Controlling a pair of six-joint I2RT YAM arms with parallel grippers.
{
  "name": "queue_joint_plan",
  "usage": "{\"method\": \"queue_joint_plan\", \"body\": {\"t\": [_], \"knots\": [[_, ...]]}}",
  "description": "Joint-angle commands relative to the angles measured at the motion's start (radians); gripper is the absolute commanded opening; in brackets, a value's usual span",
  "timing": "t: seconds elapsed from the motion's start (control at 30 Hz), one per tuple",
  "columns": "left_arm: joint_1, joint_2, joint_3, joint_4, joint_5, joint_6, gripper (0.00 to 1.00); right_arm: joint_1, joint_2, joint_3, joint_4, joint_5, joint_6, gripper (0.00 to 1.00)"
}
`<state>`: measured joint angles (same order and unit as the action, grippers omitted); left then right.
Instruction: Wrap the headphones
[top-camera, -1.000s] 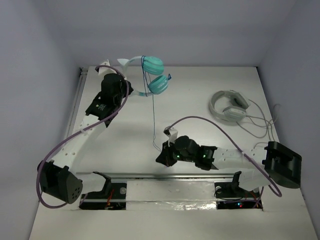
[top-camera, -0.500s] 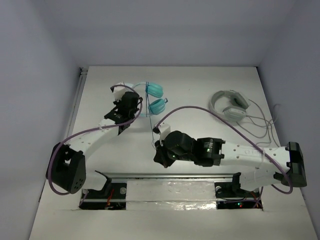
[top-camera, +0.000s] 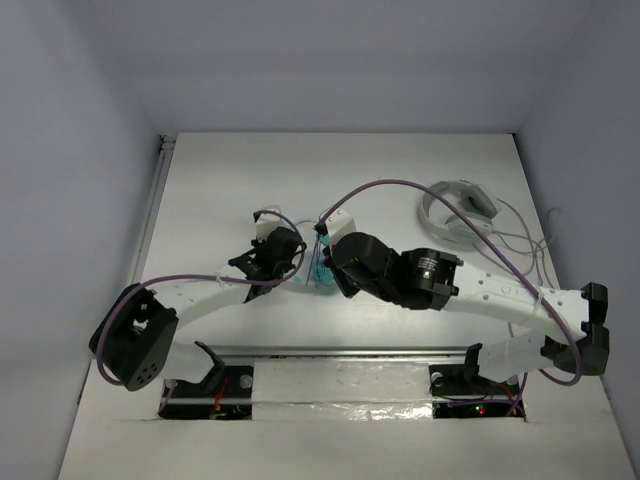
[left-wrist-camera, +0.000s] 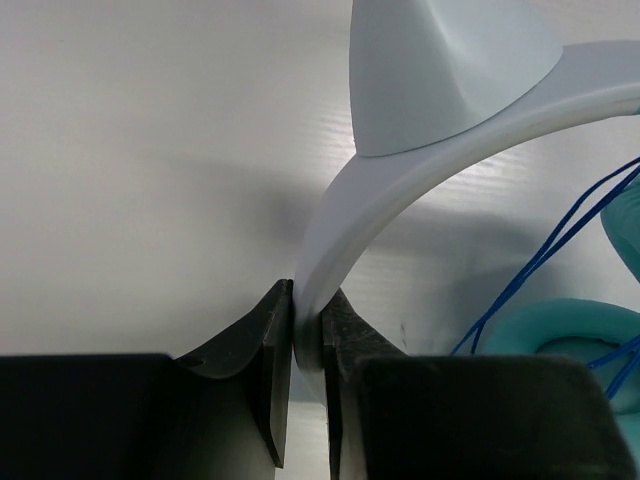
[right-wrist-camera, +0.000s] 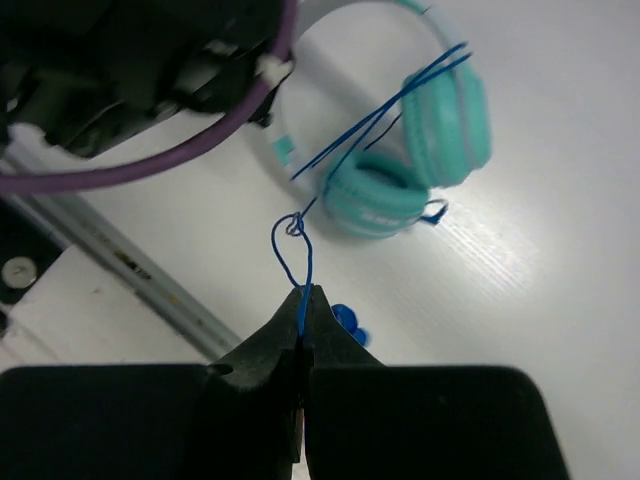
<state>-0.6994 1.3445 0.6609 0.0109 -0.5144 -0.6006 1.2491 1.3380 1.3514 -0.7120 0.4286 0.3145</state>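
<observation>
The headphones lie near the table's middle, mostly hidden under both arms in the top view; a teal ear cup (top-camera: 318, 277) peeks out. In the right wrist view both teal ear cups (right-wrist-camera: 420, 160) lie on the table with the blue cord (right-wrist-camera: 345, 155) wound over them. My left gripper (left-wrist-camera: 307, 330) is shut on the pale headband (left-wrist-camera: 400, 170). My right gripper (right-wrist-camera: 303, 300) is shut on the blue cord, held well above the cups. The cord's blue plug (right-wrist-camera: 345, 320) lies beside the right fingers.
White-and-grey headphones (top-camera: 455, 212) with pale cables lie at the back right. The arms' thick purple cables (top-camera: 385, 190) arch over the middle. A metal rail (top-camera: 340, 350) runs along the near edge. The left arm (right-wrist-camera: 130, 60) sits close by in the right wrist view.
Both arms have drawn toward the table's middle. The left gripper brought the headphones down from the back; the right gripper moved up to meet them with the cord.
</observation>
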Motion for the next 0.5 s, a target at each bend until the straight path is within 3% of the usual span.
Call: {"method": "queue_joint_plan", "body": {"t": [0.0,0.3,0.47], "knots": [[-0.043,-0.082,-0.020,0.064,0.037,-0.001,0.00,-0.025,0.007,0.055,-0.006,0.117,-0.086,0.00],[-0.127,-0.149,-0.027,-0.009,0.126,0.013,0.00,-0.115,0.062,0.023,0.095,0.254,-0.206,0.00],[-0.138,-0.130,-0.006,-0.008,0.191,0.033,0.00,-0.126,0.067,0.040,0.138,0.183,-0.213,0.00]]}}
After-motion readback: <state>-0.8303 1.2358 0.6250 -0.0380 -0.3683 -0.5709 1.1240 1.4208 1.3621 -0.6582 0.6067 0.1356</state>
